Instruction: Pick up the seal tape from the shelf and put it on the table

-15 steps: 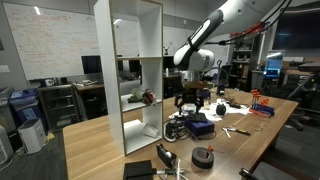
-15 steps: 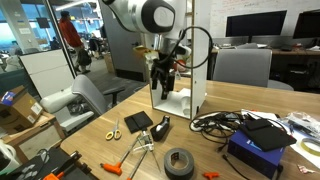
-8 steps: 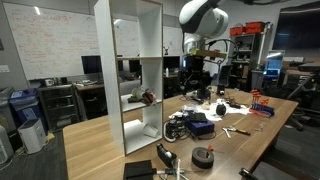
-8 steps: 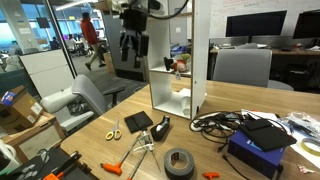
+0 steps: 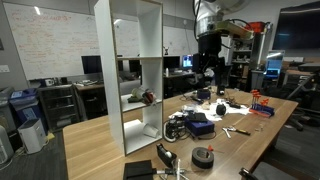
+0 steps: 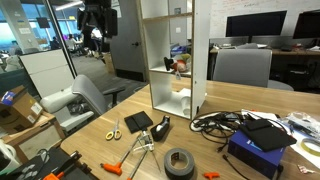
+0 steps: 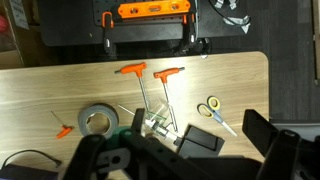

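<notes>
The seal tape (image 5: 203,157), a squat dark roll, lies flat on the light-wood table (image 5: 100,140), in front of the white shelf (image 5: 150,60). It also shows in the other exterior view (image 6: 179,161) and in the wrist view (image 7: 97,121). My gripper (image 5: 207,66) hangs high above the table, well away from the shelf (image 6: 200,50) and the tape. It shows at the top left of an exterior view (image 6: 97,25). In the wrist view its fingers (image 7: 175,142) are spread wide with nothing between them.
A small reddish-dark item (image 5: 147,97) sits in a shelf compartment. On the table (image 6: 100,135) lie yellow-handled scissors (image 7: 212,110), orange-handled T-tools (image 7: 150,72), a black hand tool (image 6: 160,128), cables and a blue box (image 6: 255,150). Chairs and desks stand around.
My arm has risen from beside the shelf and swung away, high above the table. The tape has stayed on the table.
</notes>
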